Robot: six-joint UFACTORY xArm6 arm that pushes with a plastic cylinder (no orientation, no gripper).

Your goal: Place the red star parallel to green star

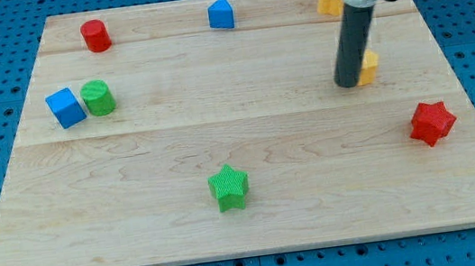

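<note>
Red star (pixel 432 123): light, rigid, slides readily; push its right face. My tip (pixel 350 84), right of centre, grips nothing.

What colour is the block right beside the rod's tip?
Yellow block, partly hidden behind my tip, camera view.

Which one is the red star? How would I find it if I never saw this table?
Start at the wooden board and go to its edge at the view's right, lower down. The red star sits there alone, below my tip. The other red block, the red cylinder, is round and far off at top left.
</note>
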